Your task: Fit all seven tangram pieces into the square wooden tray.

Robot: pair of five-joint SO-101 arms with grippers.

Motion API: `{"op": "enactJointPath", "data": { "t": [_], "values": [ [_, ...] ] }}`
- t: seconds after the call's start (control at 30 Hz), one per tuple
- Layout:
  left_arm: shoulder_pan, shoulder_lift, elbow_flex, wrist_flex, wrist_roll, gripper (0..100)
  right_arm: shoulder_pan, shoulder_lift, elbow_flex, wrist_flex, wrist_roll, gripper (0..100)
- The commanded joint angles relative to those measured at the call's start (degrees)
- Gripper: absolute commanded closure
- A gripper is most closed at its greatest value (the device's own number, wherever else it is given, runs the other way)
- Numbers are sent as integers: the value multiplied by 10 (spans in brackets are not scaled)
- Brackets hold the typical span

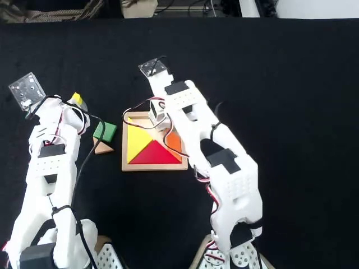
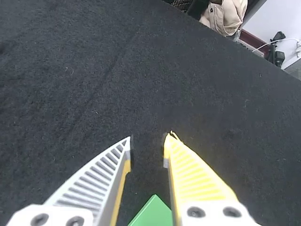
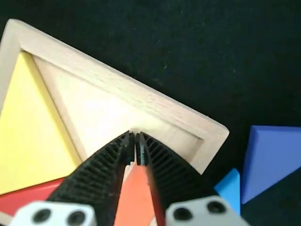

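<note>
Right gripper [image 3: 135,139] shut on nothing at orange parallelogram [image 3: 137,200] near wooden tray's [image 3: 157,102] far right corner, left gripper [image 2: 147,142] parted by green square [image 2: 151,214] off tray's left edge; possible jam from tilted release.

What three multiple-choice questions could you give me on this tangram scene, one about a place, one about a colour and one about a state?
1. Where is the green piece relative to the wooden tray?
A inside it
B outside it, on the black cloth
C balanced on its rim

2. What colour are the two pieces lying past the tray's corner in the right wrist view?
A blue
B white
C pink

3. How is the left end effector?
A open
B shut on the green piece
C shut on the tray

Answers: B, the green piece sits on cloth outside the tray; A, both are blue; A, a gap separates its fingers.
</note>
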Motion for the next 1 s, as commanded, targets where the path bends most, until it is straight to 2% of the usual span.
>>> {"op": "enactJointPath", "data": {
  "t": [0.0,0.23,0.37,0.43,0.57,0.63,0.77,0.97],
  "values": [
    [7,-16,-5,-13,5,877,8,8,-29,7,4,988],
    [7,-16,-5,-13,5,877,8,-27,-25,35,4,988],
    [7,-16,-5,-13,5,877,20,-96,-29,56,5,988],
    [7,-16,-5,-13,5,877,47,-159,-29,70,5,988],
    [7,-16,-4,-13,5,876,147,-274,-10,74,11,984],
    [7,-15,-4,-13,5,874,185,-293,7,69,58,973],
    [20,11,-22,-12,4,873,215,-265,27,98,161,861],
    [37,80,-59,-11,-49,873,228,-159,-54,104,181,840]
  ]
}}
